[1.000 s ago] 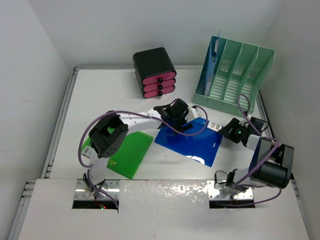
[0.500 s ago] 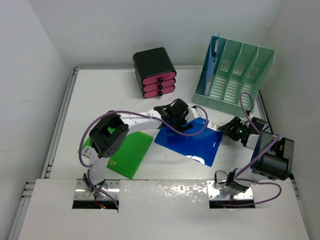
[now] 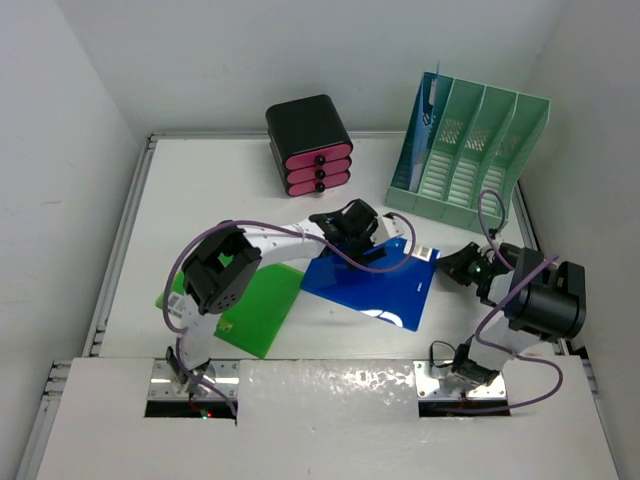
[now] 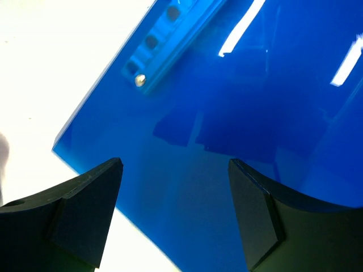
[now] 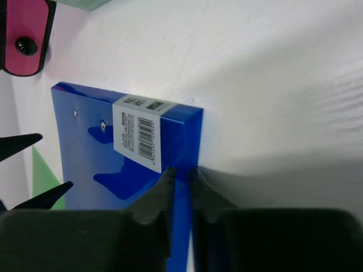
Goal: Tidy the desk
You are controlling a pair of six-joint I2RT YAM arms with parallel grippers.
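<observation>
Counter (image 3: 200, 200) lies beneath both claws. Right claw (image 5: 181, 173) pinches blue folder (image 3: 375, 290) edge beside its barcode label (image 5: 139, 133); left claw (image 4: 176, 164) hangs spread above it. Risk: thin edge grip slips and folder twists free.

You are seeing the blue folder (image 4: 255, 113) cut off at the left wrist view's right and bottom edges. The right pincer (image 5: 181, 173) is covering the rim it is pinching, the barcode label (image 5: 142, 133) is showing too small to read, and the left arm (image 3: 280, 238) is hiding part of the green folder (image 3: 262, 300).
</observation>
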